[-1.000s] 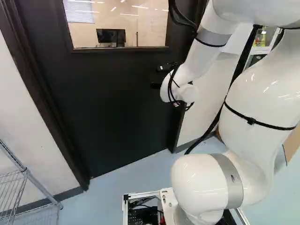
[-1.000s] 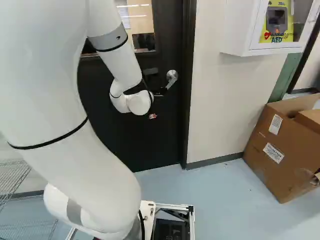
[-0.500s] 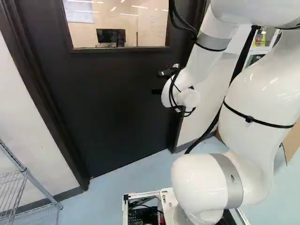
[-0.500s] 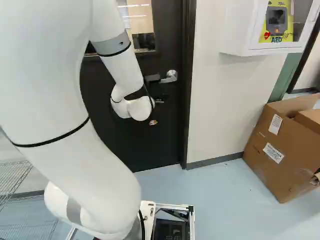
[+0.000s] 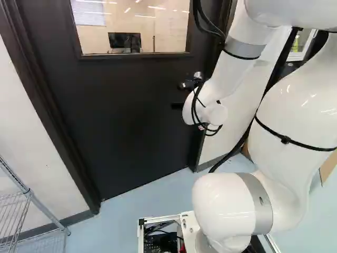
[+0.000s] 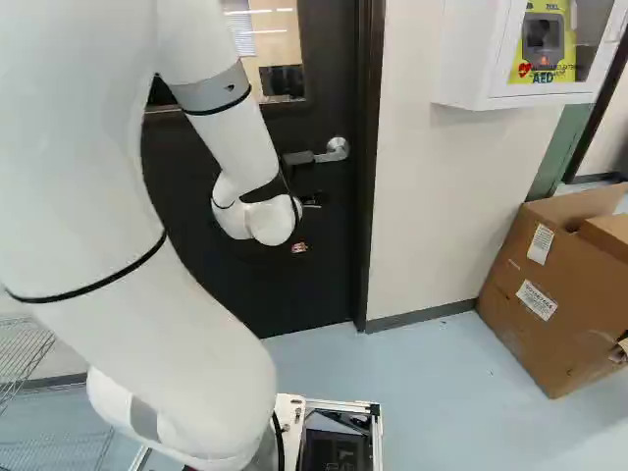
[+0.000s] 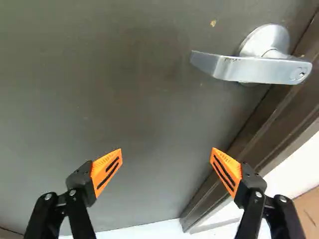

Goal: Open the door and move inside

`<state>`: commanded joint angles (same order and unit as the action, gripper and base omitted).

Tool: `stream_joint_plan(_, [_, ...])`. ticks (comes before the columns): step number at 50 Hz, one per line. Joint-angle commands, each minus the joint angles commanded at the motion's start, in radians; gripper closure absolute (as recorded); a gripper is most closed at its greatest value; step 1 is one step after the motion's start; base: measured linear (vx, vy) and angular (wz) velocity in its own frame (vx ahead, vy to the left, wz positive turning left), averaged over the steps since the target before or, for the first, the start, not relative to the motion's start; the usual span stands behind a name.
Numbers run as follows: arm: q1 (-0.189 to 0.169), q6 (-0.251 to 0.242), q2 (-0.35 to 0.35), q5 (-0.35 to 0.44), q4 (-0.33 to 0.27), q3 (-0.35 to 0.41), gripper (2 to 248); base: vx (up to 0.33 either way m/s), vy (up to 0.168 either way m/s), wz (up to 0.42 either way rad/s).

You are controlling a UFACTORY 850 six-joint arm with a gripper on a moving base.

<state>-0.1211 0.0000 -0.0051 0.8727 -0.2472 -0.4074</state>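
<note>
"Since the door (image 5: 121, 121) looks shut in its frame (image 6: 370, 177), how should we begin?"

"With the arm (image 6: 186, 363), I'd say: ease it upward and toward the frame, keeping the wrist clear of the door's face."

"And the gripper (image 7: 166, 149), how does that stand?"

"Spread wide, with nothing between its fingers. I'd leave it so until it's lined up."

"Lined up with the lever handle (image 7: 254, 69), you mean. Where's that?"

"Ahead of the gripper and off toward the frame side, untouched, level, its free end pointing away from the frame. Aim for that free end; pressing there should take less force than close to the round plate."

"What about the orange pad (image 7: 230, 167) nearer the frame?"

"Watch it, it could catch the frame's edge. Once the lever's seated, press down along its arc, hold it, then try a gentle push; I can't tell which way the door swings."
</note>
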Motion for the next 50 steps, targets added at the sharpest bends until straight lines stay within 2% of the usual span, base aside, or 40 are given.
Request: stream_joint_plan(50, [-0.001, 0.0, 0.141, 0.0, 0.0, 0.013, 3, 0.0, 0.0, 0.0])
